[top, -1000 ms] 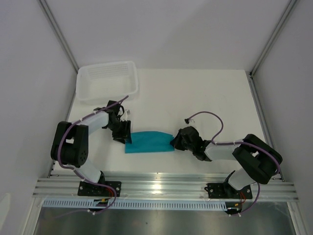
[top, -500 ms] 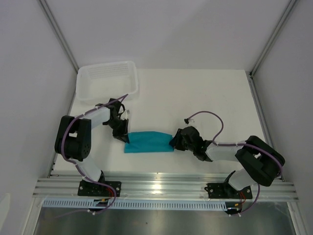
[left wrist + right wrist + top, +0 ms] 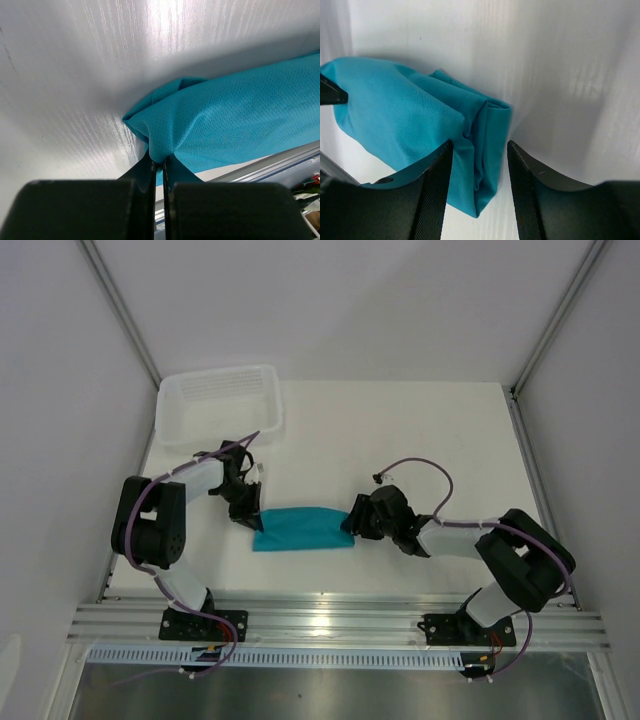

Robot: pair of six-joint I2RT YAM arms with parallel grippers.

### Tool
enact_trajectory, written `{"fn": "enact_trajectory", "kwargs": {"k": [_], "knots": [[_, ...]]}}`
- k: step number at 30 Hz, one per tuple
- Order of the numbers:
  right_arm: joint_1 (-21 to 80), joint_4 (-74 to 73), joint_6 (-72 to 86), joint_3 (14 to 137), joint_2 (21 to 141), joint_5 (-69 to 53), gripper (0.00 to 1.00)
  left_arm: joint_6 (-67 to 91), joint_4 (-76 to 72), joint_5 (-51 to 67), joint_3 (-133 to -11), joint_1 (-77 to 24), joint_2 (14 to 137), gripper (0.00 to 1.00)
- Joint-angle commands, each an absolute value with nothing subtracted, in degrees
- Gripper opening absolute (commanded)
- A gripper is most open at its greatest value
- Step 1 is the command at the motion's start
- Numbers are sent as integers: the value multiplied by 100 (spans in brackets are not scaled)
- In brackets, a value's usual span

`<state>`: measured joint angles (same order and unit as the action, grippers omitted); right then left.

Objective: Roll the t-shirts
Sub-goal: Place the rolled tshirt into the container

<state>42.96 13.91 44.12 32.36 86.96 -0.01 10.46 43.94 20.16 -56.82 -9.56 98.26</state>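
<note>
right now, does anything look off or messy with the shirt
Nothing spilled or damaged. The teal t-shirt lies as a narrow bundle, but its right end, inside the open right pincer, shows uneven, loosely stacked layers. The left pincer pinches the left corner shut.

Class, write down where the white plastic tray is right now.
In the top view, the white plastic tray sits in the far left corner of the table, beyond the left gripper and apart from the teal t-shirt.
</note>
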Motion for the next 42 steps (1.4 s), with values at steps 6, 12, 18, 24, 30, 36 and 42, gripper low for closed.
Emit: {"fn": "enact_trajectory", "kwargs": {"k": [6,12,18,24,30,36,42], "knots": [[4201,1756,4851,3199,9386,-413,51,958,4122,1916,-5660,-905,9694,1],[4192,2442,5150,3015,9659,-650,20,976,4140,1916,-5625,-905,9668,1],[4113,2970,5256,2637,9353,-580,0,967,4061,1933,-5555,-879,9572,1],[4201,2945,4984,2751,9053,-501,0,879,4008,1942,-5458,-879,9299,1],[4227,2795,4808,3058,8816,-519,0,756,3981,1925,-5326,-879,8939,1],[4228,2663,4632,3313,8692,-519,0,677,4025,1846,-5379,-844,8640,1],[4219,2462,4404,3804,8885,-633,0,607,4087,1749,-5458,-756,8360,1]]}}
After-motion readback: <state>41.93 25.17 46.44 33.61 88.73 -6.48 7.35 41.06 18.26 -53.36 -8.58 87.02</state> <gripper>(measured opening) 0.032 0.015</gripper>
